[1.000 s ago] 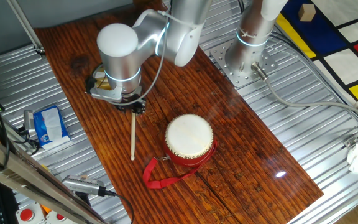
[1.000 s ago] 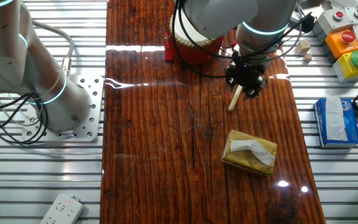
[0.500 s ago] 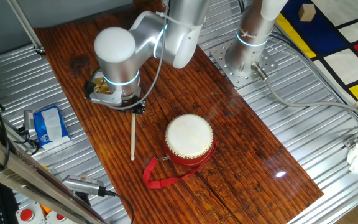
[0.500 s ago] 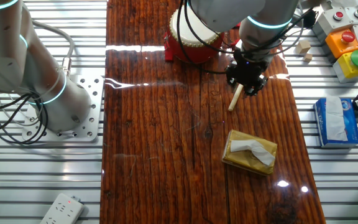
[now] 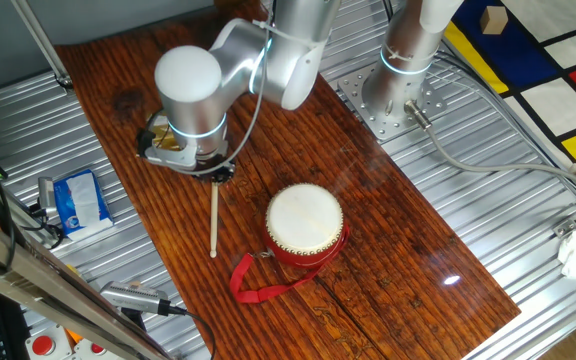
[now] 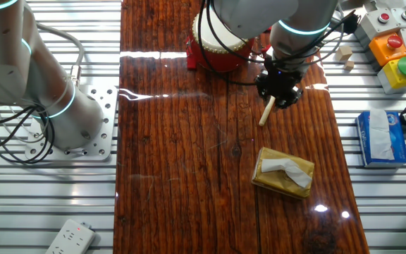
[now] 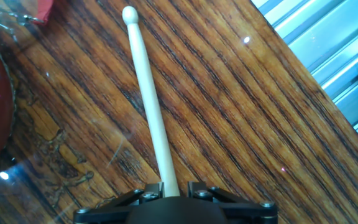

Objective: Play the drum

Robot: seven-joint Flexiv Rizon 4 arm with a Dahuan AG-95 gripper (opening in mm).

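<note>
The drum (image 5: 306, 222) sits upright near the middle of the wooden desk (image 5: 388, 230), skin up, its red ribbon strap (image 5: 258, 280) trailing toward the desk's near edge. Beside it, apart, lies a thin pale stick (image 5: 213, 218). The gripper (image 7: 169, 194) is low over one end of the stick, fingers closed on it. A tissue pack (image 6: 283, 171) lies farther along the desk.
</note>
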